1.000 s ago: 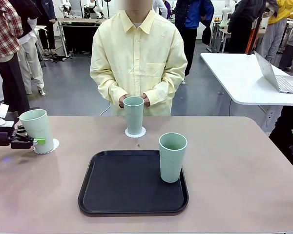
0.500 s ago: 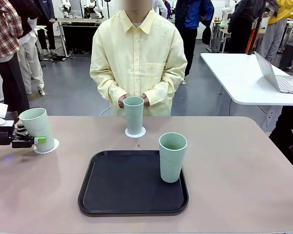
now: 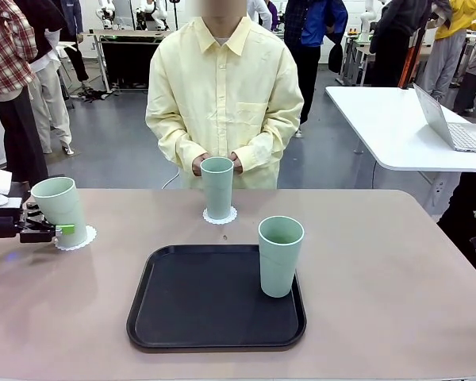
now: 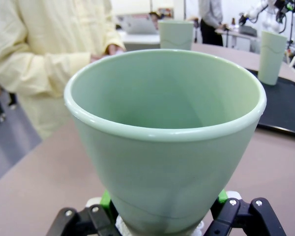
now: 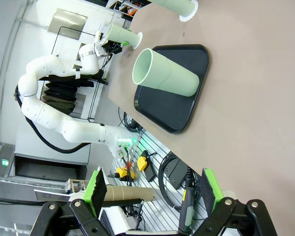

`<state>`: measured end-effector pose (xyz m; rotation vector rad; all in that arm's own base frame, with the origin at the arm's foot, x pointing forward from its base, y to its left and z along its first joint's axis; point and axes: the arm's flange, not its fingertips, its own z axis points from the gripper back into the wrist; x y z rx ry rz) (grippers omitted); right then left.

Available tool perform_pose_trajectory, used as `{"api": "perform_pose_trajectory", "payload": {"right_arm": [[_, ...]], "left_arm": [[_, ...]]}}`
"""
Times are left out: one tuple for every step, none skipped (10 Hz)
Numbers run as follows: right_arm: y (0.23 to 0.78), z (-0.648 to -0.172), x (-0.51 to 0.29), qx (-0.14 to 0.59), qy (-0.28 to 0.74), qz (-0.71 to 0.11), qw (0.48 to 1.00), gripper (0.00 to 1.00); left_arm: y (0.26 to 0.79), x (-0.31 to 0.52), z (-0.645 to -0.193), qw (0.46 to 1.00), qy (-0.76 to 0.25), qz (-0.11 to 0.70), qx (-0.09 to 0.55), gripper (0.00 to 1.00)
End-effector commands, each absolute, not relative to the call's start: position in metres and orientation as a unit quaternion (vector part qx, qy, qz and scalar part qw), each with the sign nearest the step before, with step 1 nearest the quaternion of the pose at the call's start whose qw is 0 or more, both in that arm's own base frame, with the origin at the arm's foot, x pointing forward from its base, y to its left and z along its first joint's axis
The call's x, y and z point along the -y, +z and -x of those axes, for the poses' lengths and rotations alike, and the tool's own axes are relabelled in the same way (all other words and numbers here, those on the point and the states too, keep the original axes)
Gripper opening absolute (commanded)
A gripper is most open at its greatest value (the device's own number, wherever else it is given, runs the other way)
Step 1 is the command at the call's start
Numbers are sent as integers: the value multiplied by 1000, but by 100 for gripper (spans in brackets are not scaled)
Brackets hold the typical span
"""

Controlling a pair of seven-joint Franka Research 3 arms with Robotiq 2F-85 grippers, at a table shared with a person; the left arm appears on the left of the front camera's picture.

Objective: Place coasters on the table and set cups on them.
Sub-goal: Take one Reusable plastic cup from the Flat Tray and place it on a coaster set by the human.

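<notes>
1. One of the three cups, the nearest cup [image 3: 280,255], stands on the right edge of the black tray [image 3: 182,309] in the lower centre of the front frame. It is upright, mouth up, long axis vertical. It has tray under it rather than a coaster, so we judge that laying a coaster and setting this cup on it are left to do.
2. Our right tool [image 5: 152,189], at the bottom of its wrist view, has its jaws wide apart with nothing between them.
3. Farther back, at the middle left of the front frame, the left tool [image 3: 59,229] is closed on the base of the second cup [image 3: 59,208], with its green pads [image 4: 106,198] pressing either side low down. The cup's foot sits over the left coaster [image 3: 83,240] on the bench [image 3: 381,286], either touching it or just above it; we cannot tell which. The cup leans with its rim toward the frame's upper left, so its long axis is tipped off vertical. We judge this placement to be under way: the cup needs standing straight and releasing.
4. Farthest, at the upper centre, the third cup [image 3: 217,187] stands upright, mouth up, centred on the far coaster [image 3: 220,216]. This pair looks finished.
5. Behind it, the person's hand [image 3: 199,165] rests at the bench's far edge, beside that cup's rim in the picture.
</notes>
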<state>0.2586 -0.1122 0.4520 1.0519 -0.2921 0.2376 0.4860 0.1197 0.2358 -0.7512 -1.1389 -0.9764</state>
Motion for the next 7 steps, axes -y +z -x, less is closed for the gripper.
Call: {"api": "perform_pose_trajectory", "payload": {"right_arm": [[452, -262, 112, 149, 118, -510, 839, 100], [452, -262, 112, 149, 118, -510, 839, 100], [452, -262, 112, 149, 118, -510, 839, 100], [452, -262, 112, 149, 118, -510, 839, 100], [452, -262, 112, 149, 118, -510, 839, 100], [452, -262, 112, 149, 118, -510, 839, 100], [452, -262, 112, 149, 118, -510, 839, 100]], "left_arm": [[229, -118, -481, 663, -437, 321, 515, 84], [230, -118, -481, 663, -438, 323, 514, 84], [228, -118, -480, 665, -437, 323, 511, 84], [229, -118, -480, 668, -437, 323, 508, 100], [229, -118, -480, 669, -440, 321, 506, 100], [230, -118, -479, 672, -441, 318, 503, 100], [232, -119, -479, 673, -444, 316, 499, 100]]}}
